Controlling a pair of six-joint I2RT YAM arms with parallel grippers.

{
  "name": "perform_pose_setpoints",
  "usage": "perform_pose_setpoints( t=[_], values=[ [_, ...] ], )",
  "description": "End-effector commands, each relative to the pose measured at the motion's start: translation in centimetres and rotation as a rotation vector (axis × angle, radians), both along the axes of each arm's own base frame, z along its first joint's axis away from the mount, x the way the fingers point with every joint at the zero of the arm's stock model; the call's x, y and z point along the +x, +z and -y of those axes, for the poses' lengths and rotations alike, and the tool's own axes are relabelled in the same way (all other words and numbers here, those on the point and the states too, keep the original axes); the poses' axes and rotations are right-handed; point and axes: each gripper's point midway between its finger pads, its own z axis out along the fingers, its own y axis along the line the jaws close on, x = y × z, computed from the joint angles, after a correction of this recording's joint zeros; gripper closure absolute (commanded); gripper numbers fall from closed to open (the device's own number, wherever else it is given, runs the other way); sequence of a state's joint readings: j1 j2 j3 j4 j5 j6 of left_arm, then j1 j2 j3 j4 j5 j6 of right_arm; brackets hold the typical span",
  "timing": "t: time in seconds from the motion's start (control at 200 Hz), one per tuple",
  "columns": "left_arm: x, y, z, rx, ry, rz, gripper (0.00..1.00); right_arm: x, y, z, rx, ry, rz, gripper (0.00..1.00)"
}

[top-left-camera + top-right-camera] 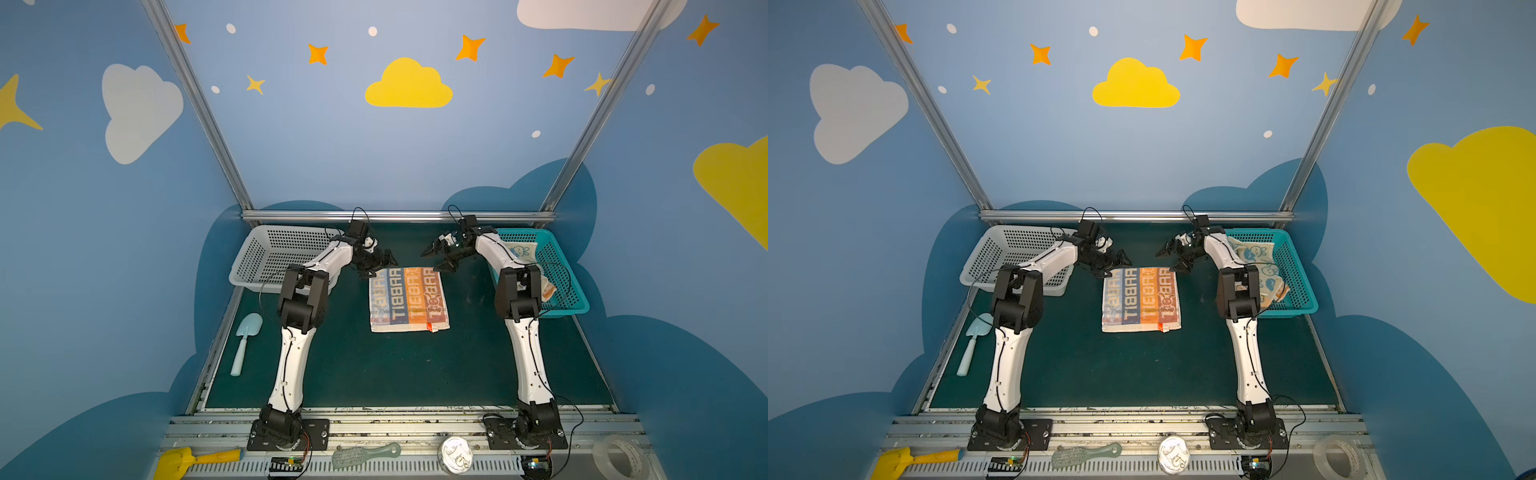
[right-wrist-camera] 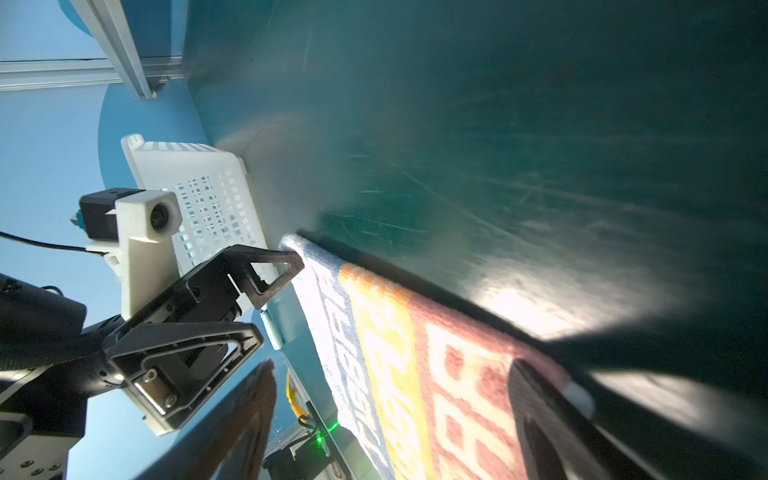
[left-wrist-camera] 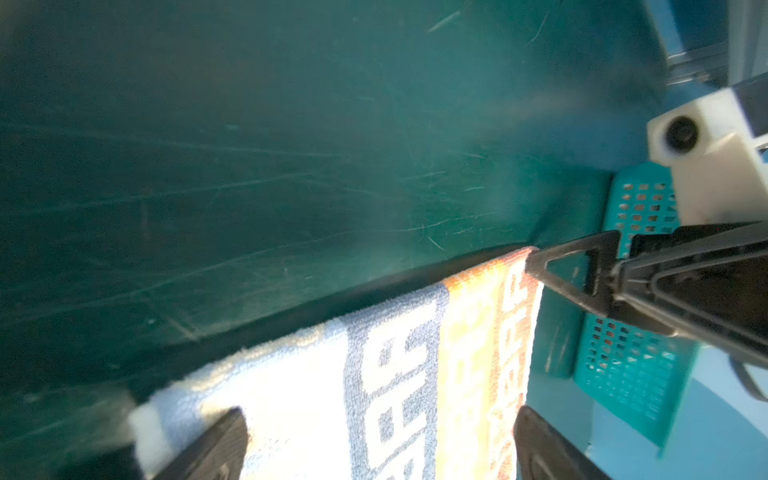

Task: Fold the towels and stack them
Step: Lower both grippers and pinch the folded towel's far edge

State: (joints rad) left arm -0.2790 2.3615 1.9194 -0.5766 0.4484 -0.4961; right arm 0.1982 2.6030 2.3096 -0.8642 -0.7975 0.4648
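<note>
One striped towel (image 1: 409,299) flat on the middle of the green mat (image 1: 415,374), orange tag (image 1: 432,328) at its near right corner. More towels (image 1: 521,251) bunched in the teal basket (image 1: 569,309) at the far right, partly hidden behind the right arm; number not clear.

Left gripper (image 1: 379,266) poised at the striped towel's far left corner, right gripper (image 1: 430,262) at its far right corner. Both with jaws spread wide, holding nothing. In the wrist views, one fingertip of each right at the cloth's far edge; contact not certain.

Probably light, soft, limp terry:
- no stiffness, so likely to sag and drape once lifted
- nap rough enough not to slide out of the pads
- nothing fragile about it

Best pinched at the two far corners, close to the hem, taking every layer if already doubled. Then drawn evenly toward the near edge, both sides level, so as not to skew the fold or drag the whole cloth along the mat.
</note>
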Motion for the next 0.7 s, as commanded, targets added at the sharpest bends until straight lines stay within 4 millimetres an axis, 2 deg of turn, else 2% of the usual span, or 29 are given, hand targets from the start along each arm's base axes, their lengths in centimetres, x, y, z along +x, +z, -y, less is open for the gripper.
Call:
perform_pose_setpoints(
  t=[0.0, 0.12, 0.25, 0.36, 0.441, 0.561, 0.696],
  values=[
    [-1.8, -1.4, -2.3, 0.131, -0.002, -0.056, 0.00, -0.2, 2.3, 2.1, -0.049, 0.001, 0.051, 0.13],
    [-1.5, 2.2, -1.5, 0.160, -0.038, 0.069, 0.00, -0.3, 5.7, 2.4, -0.066, 0.025, 0.138, 0.12],
    [-1.3, 6.4, -0.9, 0.295, -0.087, 0.254, 0.00, -0.8, 6.9, 3.5, -0.155, 0.040, 0.208, 0.11],
    [-1.9, 9.3, 0.1, 0.437, -0.139, 0.446, 0.00, -1.2, 6.1, 3.7, -0.221, 0.077, 0.225, 0.11],
    [-2.3, 10.6, 0.5, 0.519, -0.152, 0.550, 0.00, -1.4, 5.1, 3.6, -0.296, 0.127, 0.241, 0.11],
    [-2.7, 11.2, 0.5, 0.579, -0.137, 0.631, 0.00, -1.2, 3.7, 3.3, -0.380, 0.192, 0.267, 0.14],
    [-2.5, 10.7, -0.2, 0.640, -0.086, 0.690, 0.00, -0.9, 1.7, 2.8, -0.416, 0.232, 0.279, 0.22]
  ],
)
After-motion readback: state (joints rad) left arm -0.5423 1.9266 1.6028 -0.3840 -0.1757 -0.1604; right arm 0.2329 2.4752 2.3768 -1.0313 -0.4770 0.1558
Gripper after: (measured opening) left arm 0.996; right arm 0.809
